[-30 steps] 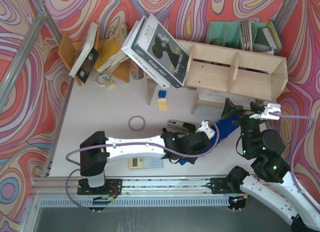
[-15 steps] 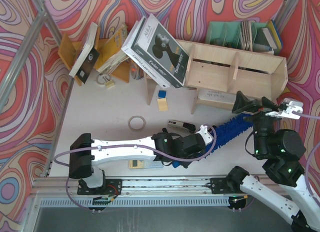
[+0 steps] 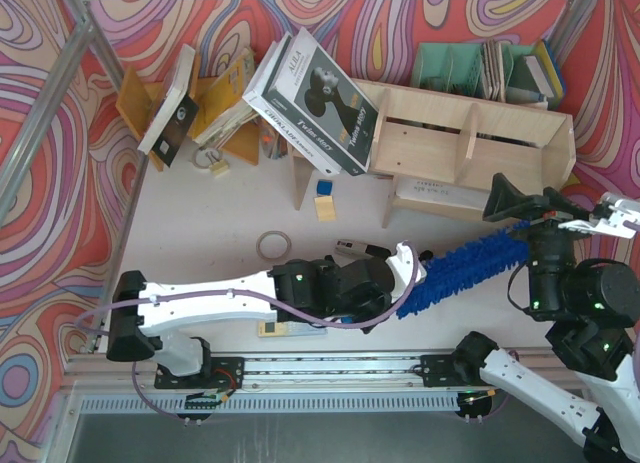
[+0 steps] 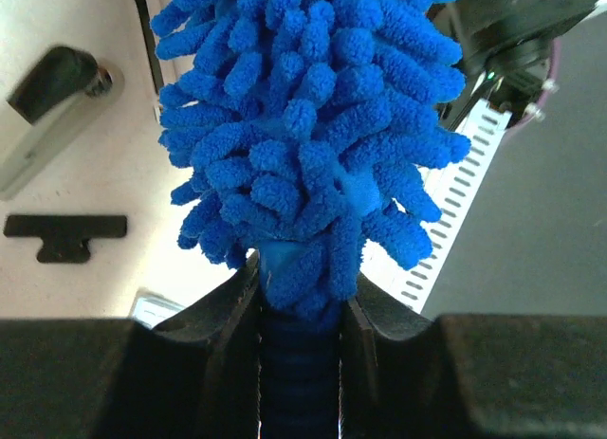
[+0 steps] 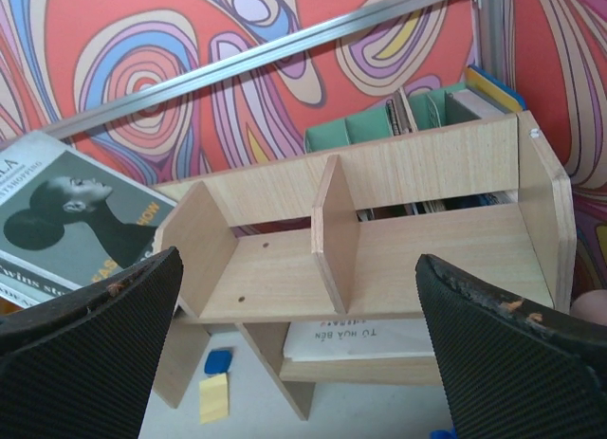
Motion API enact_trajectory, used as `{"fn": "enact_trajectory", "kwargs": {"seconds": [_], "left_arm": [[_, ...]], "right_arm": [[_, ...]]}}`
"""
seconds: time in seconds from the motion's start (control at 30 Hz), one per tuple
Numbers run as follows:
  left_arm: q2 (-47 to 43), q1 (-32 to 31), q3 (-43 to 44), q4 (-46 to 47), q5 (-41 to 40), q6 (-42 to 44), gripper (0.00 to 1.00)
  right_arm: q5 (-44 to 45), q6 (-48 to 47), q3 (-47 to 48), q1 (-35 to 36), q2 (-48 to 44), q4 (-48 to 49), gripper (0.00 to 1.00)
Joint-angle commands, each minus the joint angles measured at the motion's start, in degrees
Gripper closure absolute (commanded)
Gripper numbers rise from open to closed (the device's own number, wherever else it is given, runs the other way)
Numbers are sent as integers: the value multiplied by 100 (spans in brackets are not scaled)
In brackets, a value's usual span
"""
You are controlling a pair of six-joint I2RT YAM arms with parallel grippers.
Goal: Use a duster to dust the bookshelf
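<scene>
The bookshelf (image 3: 470,133) is a long pale plywood unit with upright dividers at the back right; it fills the right wrist view (image 5: 379,268). The blue fluffy duster (image 3: 465,266) stretches rightward from my left gripper (image 3: 405,273) in front of the shelf. In the left wrist view my left gripper (image 4: 302,287) is shut on the duster's blue handle, with the fluffy head (image 4: 313,126) just beyond the fingers. My right gripper (image 3: 560,208) is wide open and empty above the duster's far end, facing the shelf (image 5: 299,264).
Large books (image 3: 315,98) lean on the shelf's left end. A green file organiser (image 3: 480,68) stands behind it, an orange book rack (image 3: 200,103) at back left. A tape ring (image 3: 272,245), a black tool (image 3: 360,250), a calculator (image 3: 290,326) and small blocks (image 3: 324,198) lie on the table.
My left arm has lifted and turned the duster. My right gripper has moved to the right, away from the duster's tip.
</scene>
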Motion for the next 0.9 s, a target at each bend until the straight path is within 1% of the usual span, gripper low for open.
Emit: {"fn": "enact_trajectory", "kwargs": {"seconds": [0.0, 0.13, 0.27, 0.63, 0.87], "left_arm": [[-272, 53, 146, 647, -129, 352, 100], [-245, 216, 92, 700, -189, 334, 100], [-112, 316, -51, 848, -64, 250, 100], [664, 478, -361, 1160, 353, -95, 100], [887, 671, -714, 1330, 542, -264, 100]], "right_arm": [[79, 34, 219, 7, 62, -104, 1], [85, 75, 228, 8, 64, -132, 1], [88, 128, 171, 7, 70, -158, 1], [118, 198, 38, 7, 88, -229, 1], [127, 202, 8, 10, 86, -230, 1]]}}
